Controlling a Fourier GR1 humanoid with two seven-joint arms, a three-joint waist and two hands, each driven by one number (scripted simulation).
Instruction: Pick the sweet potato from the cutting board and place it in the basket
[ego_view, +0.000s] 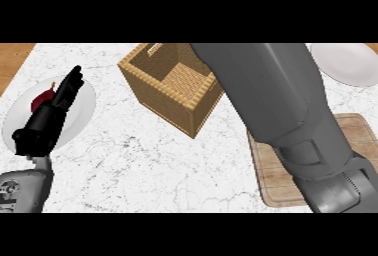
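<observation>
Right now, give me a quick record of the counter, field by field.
basket: upper centre, its right side behind the right forearm
cutting board: right, partly under that forearm
sweet potato: not visible
left hand: open, over the left plate
left plate: carries a dark red item
right hand: out of view
second plate: top right corner

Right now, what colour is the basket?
Tan woven wicker; the basket shows best in the head view.

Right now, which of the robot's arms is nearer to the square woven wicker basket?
Right. Its grey forearm overlaps the basket's right edge, the hand out of view. The black left hand is apart at the left, over a round white plate.
</observation>
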